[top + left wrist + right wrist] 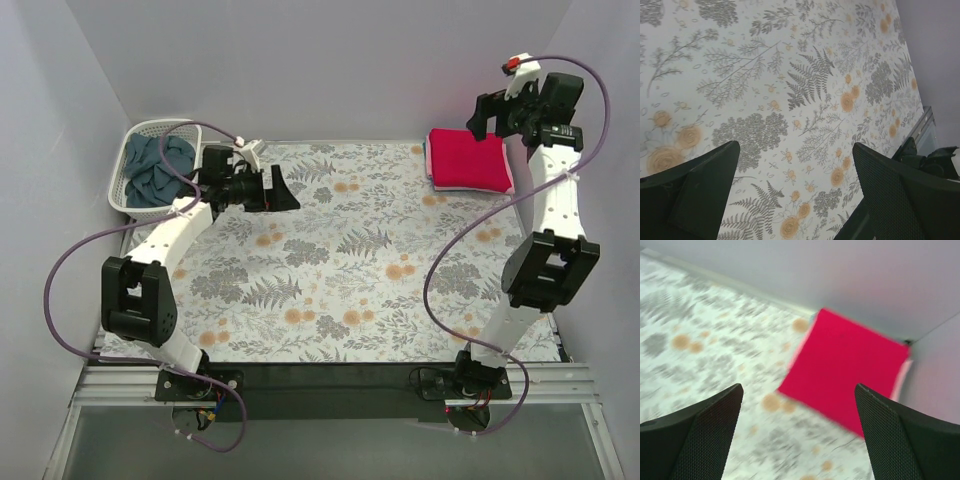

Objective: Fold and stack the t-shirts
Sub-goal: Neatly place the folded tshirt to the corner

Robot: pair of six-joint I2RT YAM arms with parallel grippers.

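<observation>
So the biggest thing here is the grey floral cloth [350, 250] covering pretty much the whole table, with nothing lying on its middle. The left arm [160, 260] reaches up along the left side and the right arm [550, 230] goes up the right side to the far right corner. In that corner sits the red t-shirt [468, 160], folded into a neat rectangle, lying flat on top of the light pink t-shirt [511, 184], which only peeks out as a thin edge around it. The right wrist view is blurry, but it shows the same stack, red [845, 375] over a pink sliver [900, 380], right by the wall. Over in the far left corner is the white lattice basket [122, 190], and the dark slate-blue t-shirt [155, 170] is crumpled up inside it, not folded. The left gripper [288, 190] hangs just beside the basket over bare cloth, fingers [700, 190] spread wide with nothing between them. The right gripper [480, 118] is up above the red/pink stack, not touching it, its fingers [900, 435] also spread wide apart and gripping nothing.
</observation>
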